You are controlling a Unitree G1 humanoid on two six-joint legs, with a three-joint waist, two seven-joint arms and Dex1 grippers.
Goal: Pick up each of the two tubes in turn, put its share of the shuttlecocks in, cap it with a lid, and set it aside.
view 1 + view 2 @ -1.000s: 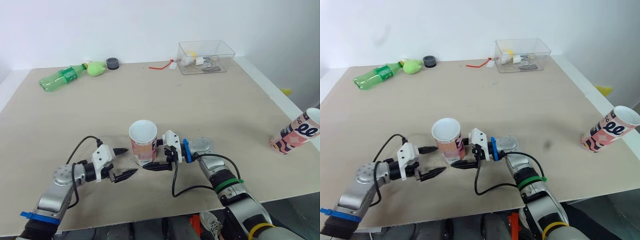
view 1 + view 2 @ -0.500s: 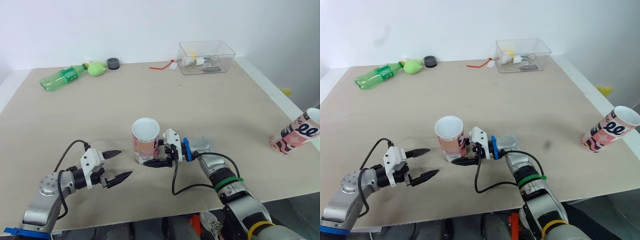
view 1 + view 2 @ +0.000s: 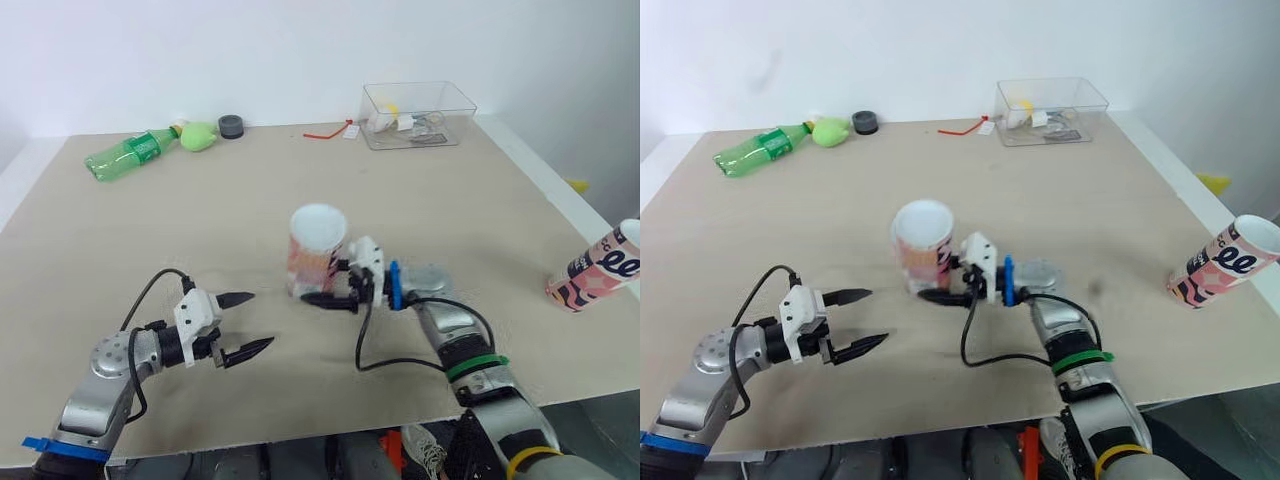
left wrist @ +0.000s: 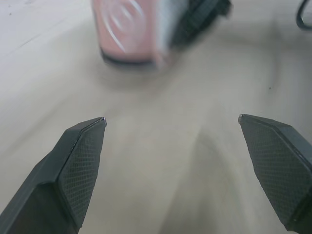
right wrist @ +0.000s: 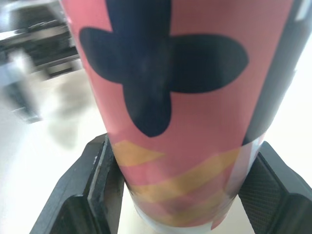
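A pink patterned tube (image 3: pixel 316 252) with a white top stands near the table's middle, leaning slightly. My right gripper (image 3: pixel 325 292) is shut on its lower part; in the right wrist view a black finger (image 5: pixel 92 190) presses each side of the tube (image 5: pixel 170 97). My left gripper (image 3: pixel 245 323) is open and holds nothing, a short way to the left of and nearer than the tube. In the left wrist view the tube (image 4: pixel 129 29) sits beyond my open left gripper (image 4: pixel 173 126). A second pink tube (image 3: pixel 600 268) leans at the table's right edge.
A clear plastic box (image 3: pixel 415 100) with small items stands at the back right. At the back left lie a green bottle (image 3: pixel 125 155), a green object (image 3: pixel 198 135) and a dark round piece (image 3: pixel 233 126).
My right gripper has carried the tube away from me and to the right. My left gripper has barely moved and stays open.
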